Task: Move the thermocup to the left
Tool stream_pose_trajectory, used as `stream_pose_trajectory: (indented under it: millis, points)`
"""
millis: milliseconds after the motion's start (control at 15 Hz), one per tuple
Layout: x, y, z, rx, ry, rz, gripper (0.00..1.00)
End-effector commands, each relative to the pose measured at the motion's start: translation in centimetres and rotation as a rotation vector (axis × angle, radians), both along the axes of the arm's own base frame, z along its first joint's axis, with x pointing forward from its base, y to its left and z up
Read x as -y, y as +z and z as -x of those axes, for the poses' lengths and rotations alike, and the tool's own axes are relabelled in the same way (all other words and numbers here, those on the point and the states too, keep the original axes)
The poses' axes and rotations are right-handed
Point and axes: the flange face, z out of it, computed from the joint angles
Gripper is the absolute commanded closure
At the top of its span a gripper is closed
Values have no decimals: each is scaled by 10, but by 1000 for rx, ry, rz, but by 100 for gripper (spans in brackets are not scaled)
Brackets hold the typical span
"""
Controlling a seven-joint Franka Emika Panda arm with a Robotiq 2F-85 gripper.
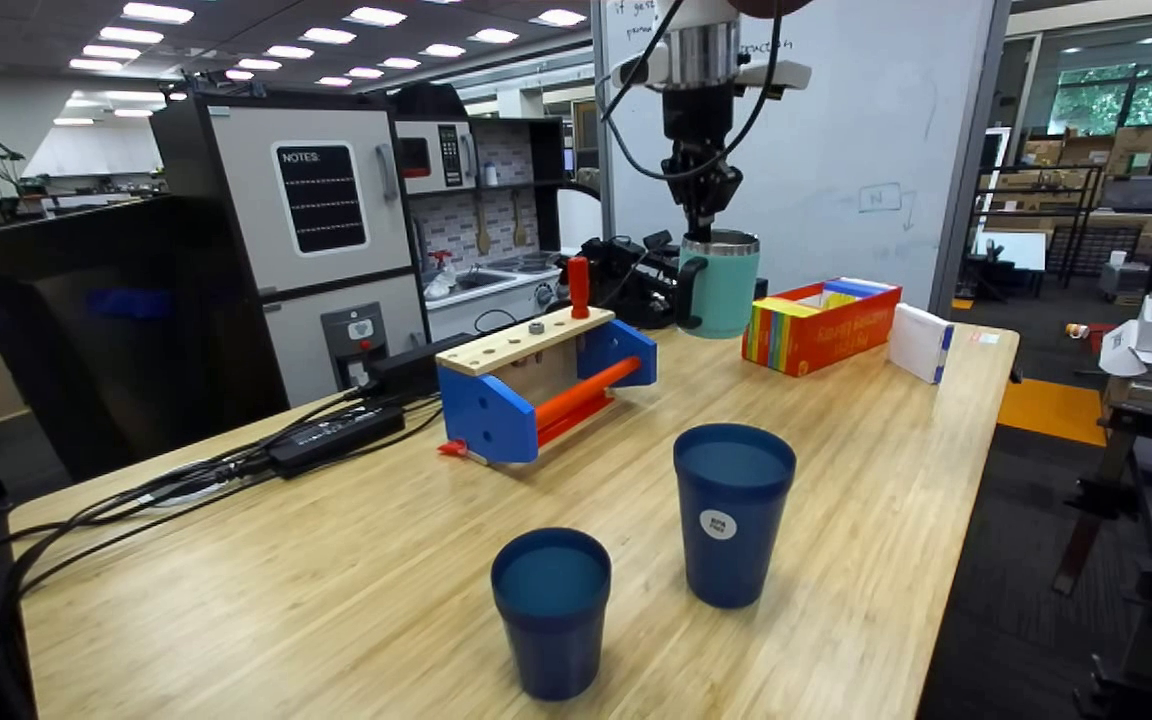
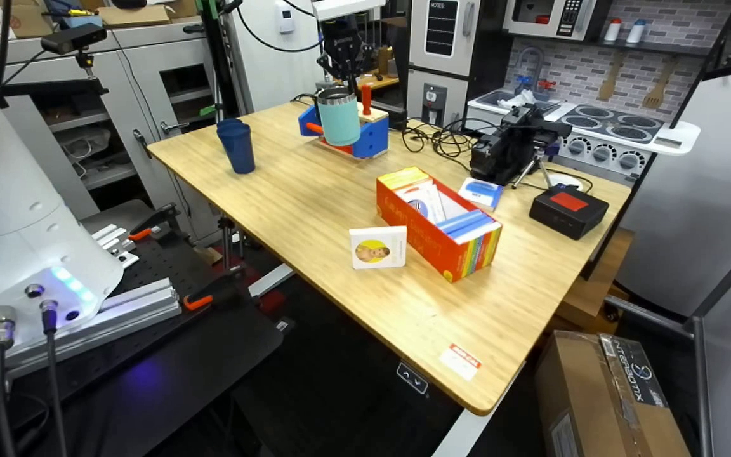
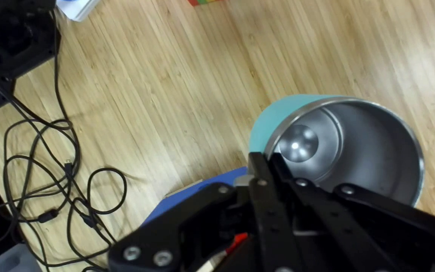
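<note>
Thermocup [image 1: 726, 290] held above table [image 1: 366, 570], jaws clenched on rim [image 3: 347, 99] — wrist view alone shows its inner floor [image 3: 312, 149].

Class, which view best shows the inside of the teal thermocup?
The wrist view: it looks down into the thermocup, revealing its metallic interior, though the fingers hide part. Both exterior views show mainly its teal outside and little of the interior.

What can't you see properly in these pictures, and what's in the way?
Smaller blue cup: in an exterior view, mostly behind the bigger blue cup.
Thermocup: in the wrist view, part of its rim is covered by the end effector.
Book box: in the wrist view, cut off by the top edge.
Whiteboard: in an exterior view, some writing is behind the robot arm.
</note>
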Motion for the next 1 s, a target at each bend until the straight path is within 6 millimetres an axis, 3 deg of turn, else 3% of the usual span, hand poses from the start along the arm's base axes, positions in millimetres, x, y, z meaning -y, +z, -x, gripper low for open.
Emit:
stream_pose_trajectory:
  millis: [0,267,533,933]
  points:
    - [3,-14,3,-37,34,-14,98]
    - [8,-30,10,-63,40,-13,98]
    - [-9,-45,10,-73,95,-4,98]
    - [-23,-92,16,-59,169,22,98]
